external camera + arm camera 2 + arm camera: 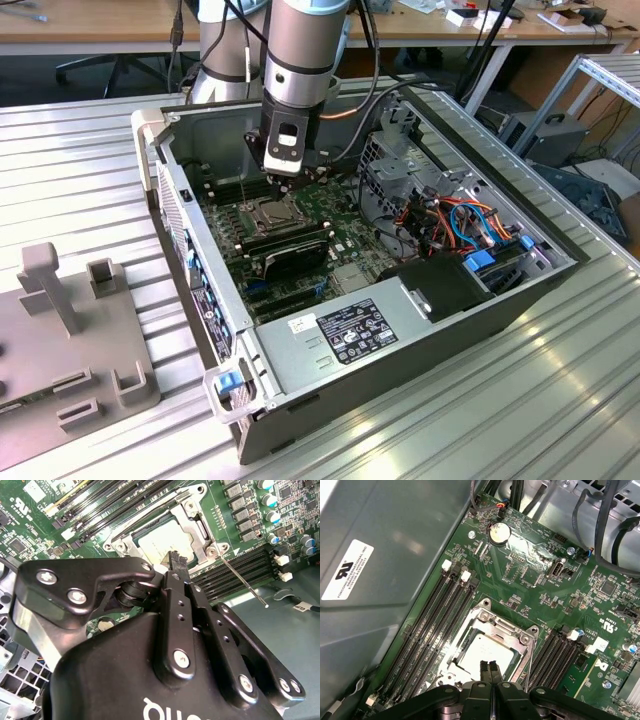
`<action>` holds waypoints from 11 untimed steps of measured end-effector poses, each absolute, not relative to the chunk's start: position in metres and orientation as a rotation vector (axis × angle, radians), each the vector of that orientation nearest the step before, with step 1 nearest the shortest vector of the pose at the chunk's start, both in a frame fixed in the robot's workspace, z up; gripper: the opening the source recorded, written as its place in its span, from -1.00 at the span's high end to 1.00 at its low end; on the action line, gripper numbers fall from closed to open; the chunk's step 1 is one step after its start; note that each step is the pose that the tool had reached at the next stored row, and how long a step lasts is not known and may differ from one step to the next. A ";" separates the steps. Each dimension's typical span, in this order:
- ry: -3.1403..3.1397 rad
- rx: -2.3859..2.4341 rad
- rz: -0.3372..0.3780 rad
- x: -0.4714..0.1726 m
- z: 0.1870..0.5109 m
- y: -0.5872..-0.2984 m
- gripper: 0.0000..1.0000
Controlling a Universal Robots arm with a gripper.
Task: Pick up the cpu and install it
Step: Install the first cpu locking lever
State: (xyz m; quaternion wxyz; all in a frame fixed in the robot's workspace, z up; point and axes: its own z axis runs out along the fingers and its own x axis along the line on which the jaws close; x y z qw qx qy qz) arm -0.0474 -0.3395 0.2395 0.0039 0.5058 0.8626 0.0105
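cpu (481, 651) inside case (480, 325) on ribbed metal table (80, 170)

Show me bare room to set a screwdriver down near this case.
Bare: the ribbed table on the exterior view's right of the case, and the strip between case and grey fixture. Crowded: inside, the gripper over the socket, cables beside it.

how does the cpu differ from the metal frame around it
The cpu is dull grey, the metal frame shiny. The cpu is a solid flat square; the metal frame is open in the middle, with screws at its corners. Both are squarish metal.
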 end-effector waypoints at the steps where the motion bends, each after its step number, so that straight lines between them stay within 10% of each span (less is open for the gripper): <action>1: 2.703 1.585 0.033 -0.047 0.239 -0.340 0.79; 11: 2.713 1.568 0.033 -0.047 0.239 -0.340 0.79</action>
